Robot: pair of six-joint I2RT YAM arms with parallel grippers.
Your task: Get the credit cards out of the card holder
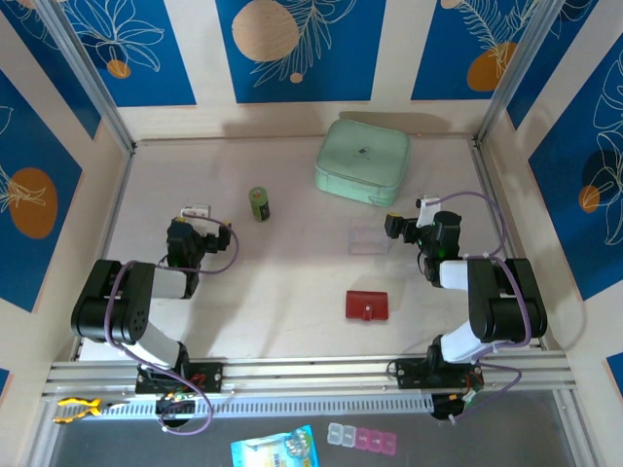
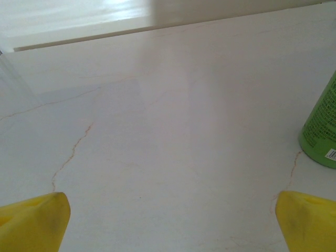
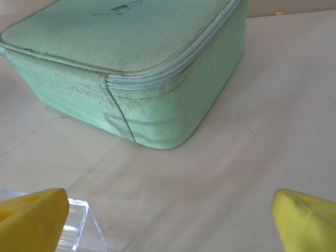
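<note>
A robot test booth: pale table (image 1: 292, 263) boxed by blue leaf-print panels (image 1: 331, 68), aluminium mounting rail (image 1: 311, 368) in front.

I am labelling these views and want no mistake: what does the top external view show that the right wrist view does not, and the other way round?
The top external view adds the red card holder, lying flat and closed near the right arm, and a green can standing further left. The right wrist view adds close detail of the mint-green case, its zipper and corner seam, and the yellow fingertips of the right gripper, wide apart. Both share the case, the clear plastic rectangle and the table.
</note>
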